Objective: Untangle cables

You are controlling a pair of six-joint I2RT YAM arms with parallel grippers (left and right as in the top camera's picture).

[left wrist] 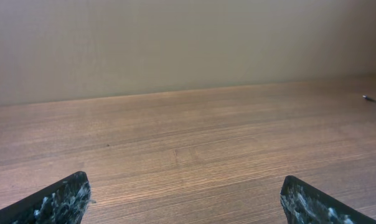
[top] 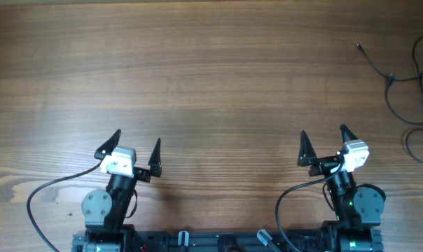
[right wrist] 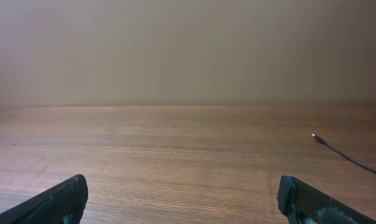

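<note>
The cables (top: 397, 82) are thin dark wires lying as loose loops at the far right edge of the wooden table, partly cut off by the overhead view's edge. One strand with a tiny plug end shows in the right wrist view (right wrist: 343, 154), and a tip shows in the left wrist view (left wrist: 373, 99). My left gripper (top: 136, 149) is open and empty near the front left. My right gripper (top: 325, 142) is open and empty near the front right, well short of the cables.
The wooden table (top: 197, 84) fills the view. Thicker black arm cables (top: 40, 199) curve beside each arm base at the front edge. A plain wall stands behind the table's far edge (right wrist: 188, 107).
</note>
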